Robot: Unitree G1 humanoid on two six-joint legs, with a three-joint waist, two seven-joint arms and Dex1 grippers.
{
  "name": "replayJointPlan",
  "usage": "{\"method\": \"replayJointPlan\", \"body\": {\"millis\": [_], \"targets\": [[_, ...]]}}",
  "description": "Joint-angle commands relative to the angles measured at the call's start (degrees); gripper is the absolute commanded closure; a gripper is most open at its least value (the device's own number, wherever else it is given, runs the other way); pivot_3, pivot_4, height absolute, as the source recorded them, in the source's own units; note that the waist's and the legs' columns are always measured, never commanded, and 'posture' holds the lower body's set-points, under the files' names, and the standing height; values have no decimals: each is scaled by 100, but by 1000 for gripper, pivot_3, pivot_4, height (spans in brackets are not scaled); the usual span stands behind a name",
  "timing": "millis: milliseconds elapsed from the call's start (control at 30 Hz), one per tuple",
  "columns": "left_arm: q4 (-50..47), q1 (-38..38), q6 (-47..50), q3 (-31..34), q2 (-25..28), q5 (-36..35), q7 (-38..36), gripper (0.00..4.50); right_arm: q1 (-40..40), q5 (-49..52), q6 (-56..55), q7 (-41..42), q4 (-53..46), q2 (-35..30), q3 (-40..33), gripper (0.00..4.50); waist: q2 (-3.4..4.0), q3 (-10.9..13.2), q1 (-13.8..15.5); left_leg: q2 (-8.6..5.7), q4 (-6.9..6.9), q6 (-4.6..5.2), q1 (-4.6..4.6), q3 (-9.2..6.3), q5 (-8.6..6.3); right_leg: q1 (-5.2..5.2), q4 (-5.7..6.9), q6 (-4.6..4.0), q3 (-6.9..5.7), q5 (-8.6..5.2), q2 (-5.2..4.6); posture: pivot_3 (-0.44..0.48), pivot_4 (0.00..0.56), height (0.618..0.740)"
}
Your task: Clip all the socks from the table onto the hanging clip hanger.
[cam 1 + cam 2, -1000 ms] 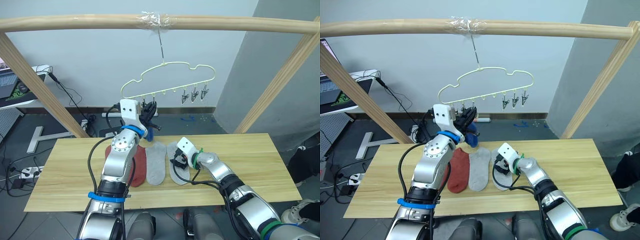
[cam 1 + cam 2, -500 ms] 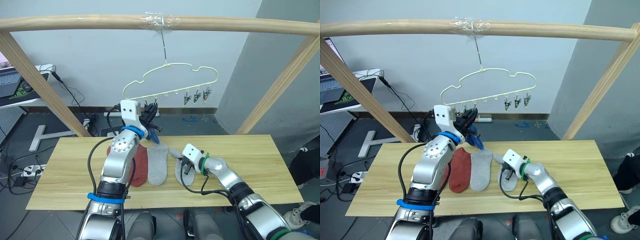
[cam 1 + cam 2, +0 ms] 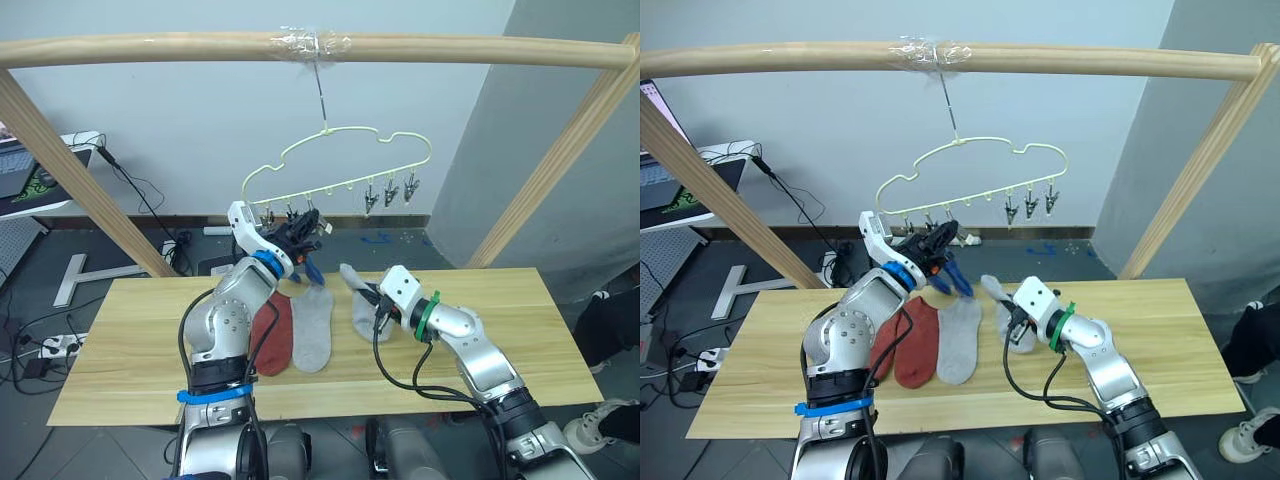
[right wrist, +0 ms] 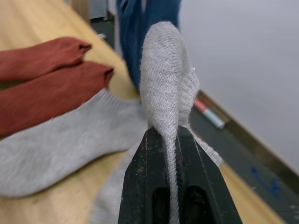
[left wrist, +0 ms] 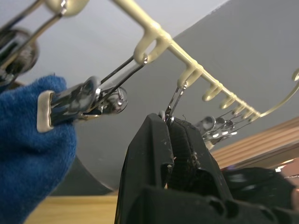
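The pale yellow-green clip hanger point(image 3: 340, 160) hangs by its hook from the taped top pole. My left gripper point(image 3: 308, 228) is raised to its left clips, shut on one metal clip point(image 5: 169, 108). A blue sock point(image 5: 28, 158) hangs from the neighbouring clip, dangling over the table's back edge point(image 3: 312, 268). My right gripper point(image 3: 373, 297) is shut on a light grey sock point(image 4: 163, 88), pinching it near one end; that end is lifted while the other end still rests on the table point(image 3: 520, 330). Two rust-red socks point(image 3: 270, 335) and another grey sock point(image 3: 313, 330) lie flat side by side.
A round pale wooden pole frame point(image 3: 150, 45) spans overhead, with slanted legs at both sides of the table. Three free clips point(image 3: 390, 190) hang at the hanger's right end. A desk with a laptop point(image 3: 25, 170) and floor cables stand behind on the left.
My right gripper has shut on the grey sock and raised one end off the table, moving almost straight up. The left gripper stays up at the hanger clips.
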Motion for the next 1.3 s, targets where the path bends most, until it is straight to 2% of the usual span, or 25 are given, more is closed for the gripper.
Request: {"method": "replayJointPlan", "body": {"millis": [33,500,767,1133,1167,1300], "targets": [[-17,9,229,62,23,-197,177,4500,-56,-32,134,-203,-380,29,-86,4479,0,0,0,0,0,0,0,1,0,0,-1,0,1,0,0,1,178,740],[-140,19,415,-98,71,-553,220,4500,-581,-235,371,-466,-403,267,83,4479,0,1,2,0,-4,-2,-4,1,1,0,-13,-1,3,0,-1,8,183,740],[-220,87,441,-163,48,-622,259,4500,-1001,-239,208,-491,-84,393,160,4479,-1,1,3,0,-6,-2,-5,-3,1,0,-16,-1,4,0,-1,14,187,740],[-293,151,262,-308,163,-552,192,4500,-1028,-295,139,-613,-14,312,148,4479,-1,1,9,0,-12,-1,-7,-3,0,0,-22,-1,4,0,-5,14,187,740],[-291,154,247,-329,188,-541,177,3822,-1022,-289,139,-617,-17,313,150,4500,-1,1,8,0,-12,-1,-7,-3,0,0,-22,-1,3,0,-5,14,187,740],[-311,160,268,-318,236,-563,188,2537,-982,-269,156,-616,-64,309,153,4500,-1,3,8,1,-15,-1,-8,-3,0,-2,-24,-1,4,0,-5,13,189,740]]}}
